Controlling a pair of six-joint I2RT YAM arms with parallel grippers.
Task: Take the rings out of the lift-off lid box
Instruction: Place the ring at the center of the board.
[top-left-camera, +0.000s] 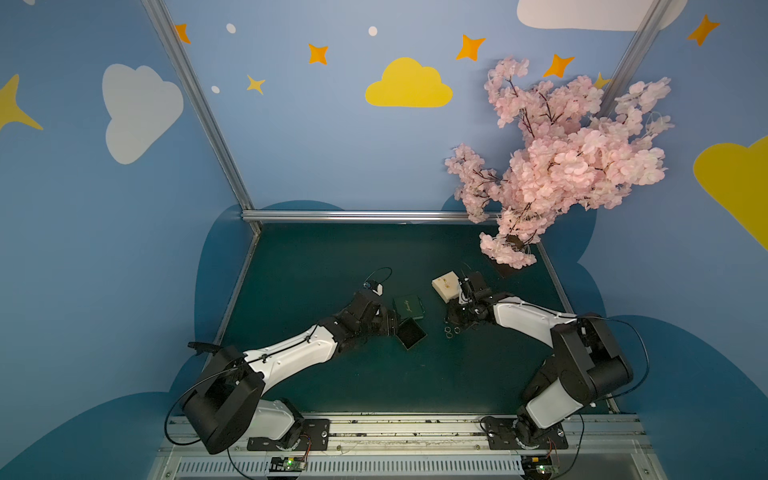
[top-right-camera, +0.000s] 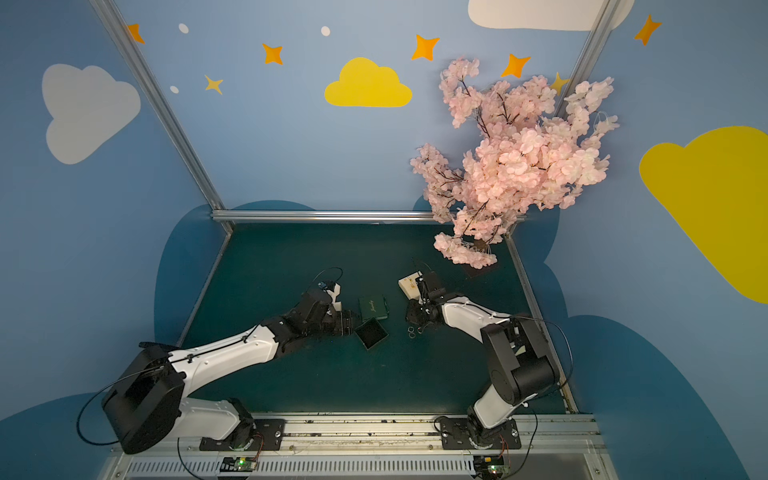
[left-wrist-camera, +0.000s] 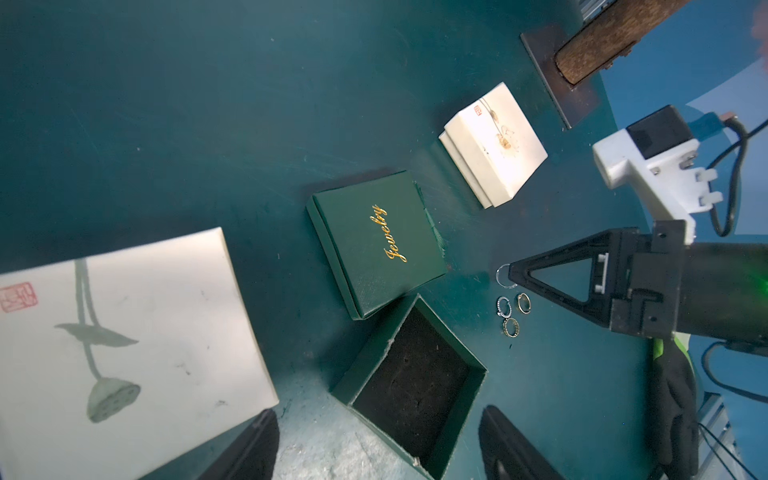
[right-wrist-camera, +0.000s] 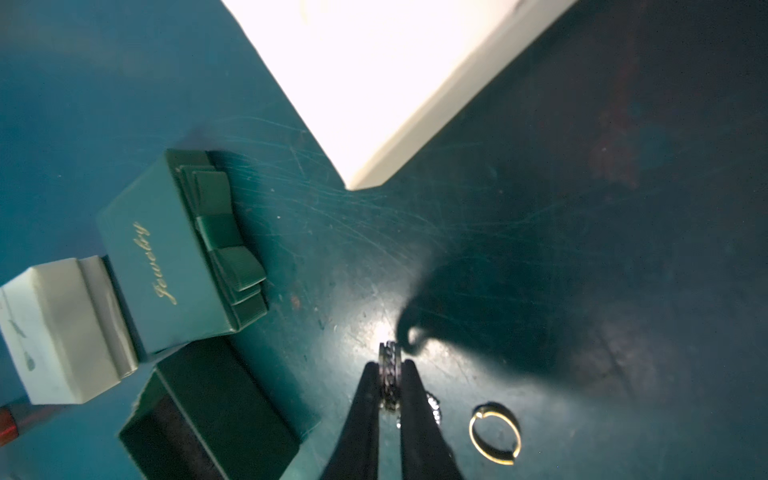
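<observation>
I find the box (left-wrist-camera: 411, 386) empty, three rings (left-wrist-camera: 510, 327) right of it; right gripper (right-wrist-camera: 390, 365) pinches a fourth ring (right-wrist-camera: 390, 351), left gripper (left-wrist-camera: 378, 413) open.

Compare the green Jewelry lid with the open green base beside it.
The lid lies top up; the base lies opening up. The lid bears gold script and a bow; the base shows only dark lining. Both are dark green and square, on the mat.

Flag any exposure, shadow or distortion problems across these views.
Right wrist view: the cream square cardboard box is blown out to white, and the fingers cast a hard shadow on the dark green mat. Both top views: wide-angle stretching, tiny silvery rings barely resolved.
</observation>
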